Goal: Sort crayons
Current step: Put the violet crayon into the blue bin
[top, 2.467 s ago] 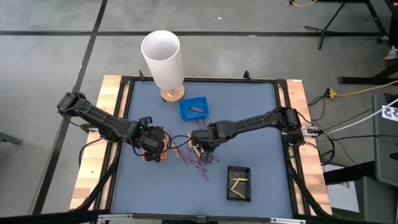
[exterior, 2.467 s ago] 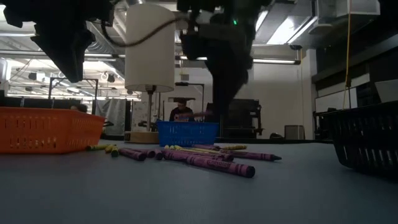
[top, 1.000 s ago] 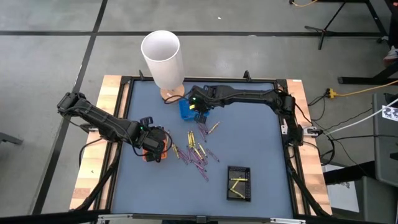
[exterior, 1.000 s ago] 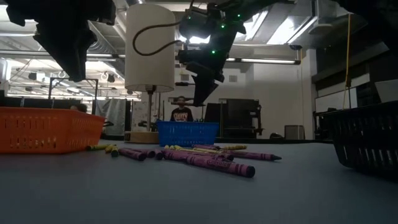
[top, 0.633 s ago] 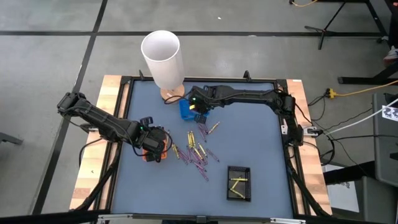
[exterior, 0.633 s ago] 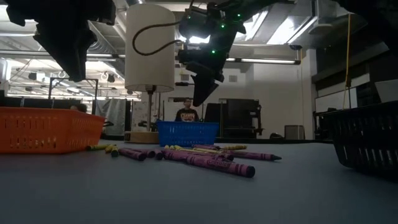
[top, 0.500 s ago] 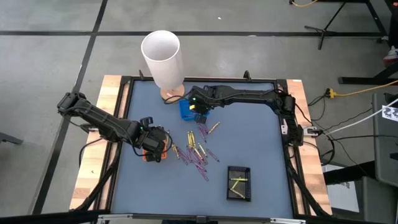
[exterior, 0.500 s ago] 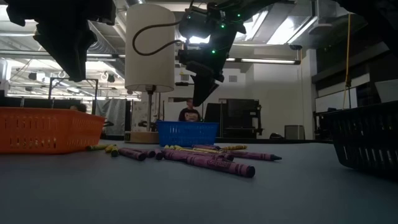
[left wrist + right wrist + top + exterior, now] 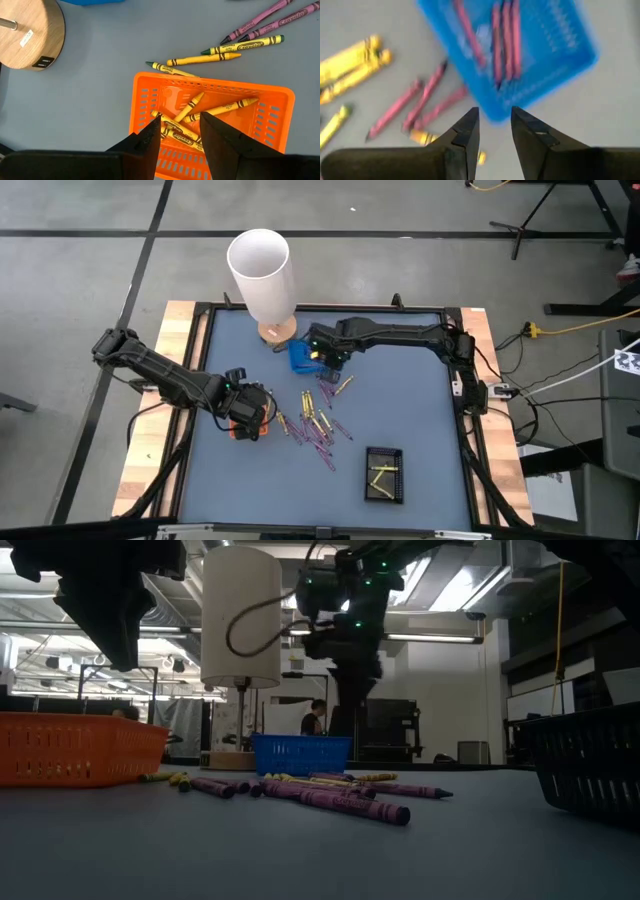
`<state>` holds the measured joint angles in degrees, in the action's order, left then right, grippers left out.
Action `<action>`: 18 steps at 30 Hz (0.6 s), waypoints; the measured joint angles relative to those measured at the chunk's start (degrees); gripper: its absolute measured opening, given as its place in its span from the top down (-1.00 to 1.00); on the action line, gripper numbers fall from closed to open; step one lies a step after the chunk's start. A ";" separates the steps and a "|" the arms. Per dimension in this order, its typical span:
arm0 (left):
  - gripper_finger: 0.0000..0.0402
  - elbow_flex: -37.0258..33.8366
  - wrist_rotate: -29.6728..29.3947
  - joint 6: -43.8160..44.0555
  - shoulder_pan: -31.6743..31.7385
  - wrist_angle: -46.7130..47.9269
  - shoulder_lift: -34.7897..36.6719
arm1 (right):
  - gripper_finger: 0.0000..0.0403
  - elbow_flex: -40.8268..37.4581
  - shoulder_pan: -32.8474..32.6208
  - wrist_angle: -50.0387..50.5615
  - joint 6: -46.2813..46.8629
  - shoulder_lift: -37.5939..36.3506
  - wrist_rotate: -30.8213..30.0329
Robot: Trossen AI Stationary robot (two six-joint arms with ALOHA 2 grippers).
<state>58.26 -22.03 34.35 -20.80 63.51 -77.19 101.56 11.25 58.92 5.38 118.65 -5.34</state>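
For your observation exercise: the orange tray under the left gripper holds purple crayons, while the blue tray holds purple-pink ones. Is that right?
Not quite. The left wrist view shows the orange tray under the left gripper holding yellow crayons, not purple. The blue tray does hold purple-pink crayons.

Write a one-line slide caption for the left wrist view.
Open left gripper hovering over the orange tray of yellow crayons, more crayons lying loose beyond.
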 joint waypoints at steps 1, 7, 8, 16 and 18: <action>0.40 0.00 -0.02 0.01 -0.02 0.00 0.00 | 0.45 0.00 -0.53 2.26 1.33 0.00 0.33; 0.40 0.00 -0.02 0.00 0.00 -0.02 0.00 | 0.45 -0.02 -6.68 10.90 5.04 0.00 -3.08; 0.40 0.00 -0.02 0.00 -0.01 -0.02 0.00 | 0.45 -0.02 -7.84 11.28 5.56 0.00 -3.19; 0.40 0.00 -0.02 0.00 -0.01 -0.09 0.00 | 0.45 -0.02 -17.31 11.73 6.35 0.00 -3.04; 0.40 0.00 -0.02 0.00 -0.01 -0.09 0.00 | 0.45 -0.02 -19.70 11.73 6.37 0.00 -3.04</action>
<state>58.26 -22.04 34.35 -20.81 63.42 -77.19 101.54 -8.45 70.65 11.74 118.65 -8.38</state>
